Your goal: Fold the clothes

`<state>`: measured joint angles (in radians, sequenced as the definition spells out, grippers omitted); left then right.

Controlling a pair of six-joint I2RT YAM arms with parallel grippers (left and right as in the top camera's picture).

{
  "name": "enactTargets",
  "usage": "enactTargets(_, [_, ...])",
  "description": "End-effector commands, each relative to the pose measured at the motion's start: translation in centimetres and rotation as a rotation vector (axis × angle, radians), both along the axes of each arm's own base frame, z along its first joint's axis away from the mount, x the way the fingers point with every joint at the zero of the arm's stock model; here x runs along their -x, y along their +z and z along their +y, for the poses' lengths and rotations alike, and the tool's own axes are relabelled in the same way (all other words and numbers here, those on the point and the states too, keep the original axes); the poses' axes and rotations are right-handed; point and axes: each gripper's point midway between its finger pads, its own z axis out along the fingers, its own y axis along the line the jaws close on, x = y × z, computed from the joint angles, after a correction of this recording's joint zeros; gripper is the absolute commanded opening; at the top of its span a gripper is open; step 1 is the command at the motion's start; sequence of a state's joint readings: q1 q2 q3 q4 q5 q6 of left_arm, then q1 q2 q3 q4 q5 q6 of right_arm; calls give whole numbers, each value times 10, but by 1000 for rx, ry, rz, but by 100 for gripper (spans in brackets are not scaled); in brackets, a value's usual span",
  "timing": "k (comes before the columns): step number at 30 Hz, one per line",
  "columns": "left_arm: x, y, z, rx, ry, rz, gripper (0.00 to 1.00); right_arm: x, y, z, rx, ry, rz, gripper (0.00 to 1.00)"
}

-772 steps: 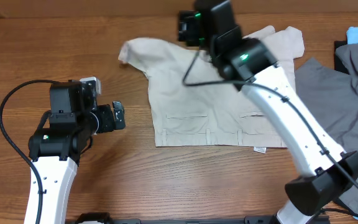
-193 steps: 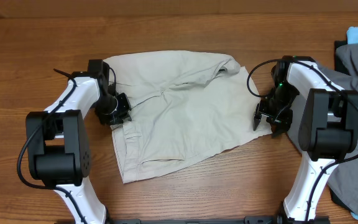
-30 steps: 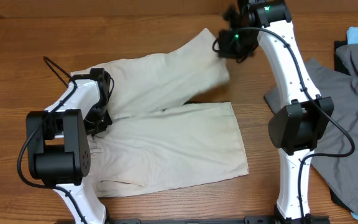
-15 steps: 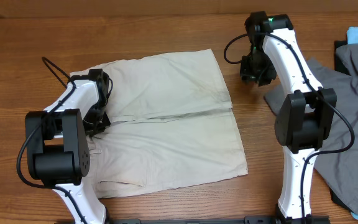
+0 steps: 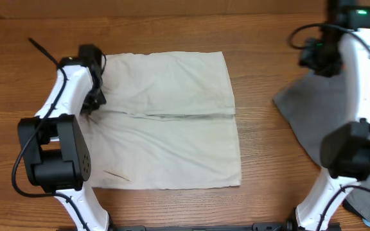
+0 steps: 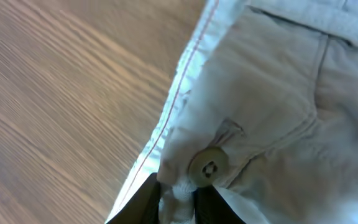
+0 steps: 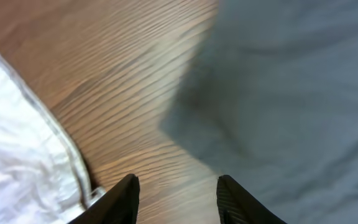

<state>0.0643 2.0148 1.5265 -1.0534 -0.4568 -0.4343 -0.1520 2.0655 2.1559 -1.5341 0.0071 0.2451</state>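
On the brown wooden table [image 5: 268, 192], the pale beige cotton shorts [image 5: 172, 122] lie flat left of centre, folded into a pretty tidy rectangle with a crease line running across the middle. At their upper left edge sits the left gripper [image 5: 94, 97], and its wrist cam shows the jaws pinched onto the waistband fabric right by a round beige button [image 6: 205, 167]. Way over on the far right, the right gripper [image 5: 316, 55] has its jaws apart with nothing in them, hovering over wood beside a grey cloth garment [image 5: 307, 109].
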Motion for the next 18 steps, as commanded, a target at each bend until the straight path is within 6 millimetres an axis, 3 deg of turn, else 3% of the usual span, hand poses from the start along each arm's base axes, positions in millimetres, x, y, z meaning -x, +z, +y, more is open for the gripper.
enactTargets(1, [-19,24,13,-56,-5,-46,23,9,15,-11,5,-10,-17,44])
enactTargets(3, [-15,28,13,-55,-6,-25,33,14,14,-12,6,8,0,45])
enactTargets(4, [-9,28,12,-53,-5,-2,43,14,14,-12,4,10,3,45])
enactTargets(6, [3,28,11,-48,9,46,75,15,14,-9,-11,14,4,49])
enactTargets(8, [18,29,9,-36,50,90,84,19,13,-6,-23,24,19,54])
enactTargets(13, [41,39,-14,92,123,135,88,31,20,-1,-46,27,42,57])
enactTargets(16, [30,56,-42,260,6,55,89,38,40,2,-43,30,-9,57])
enactTargets(18, [25,78,-66,394,-104,-25,89,44,62,7,-53,38,-72,58])
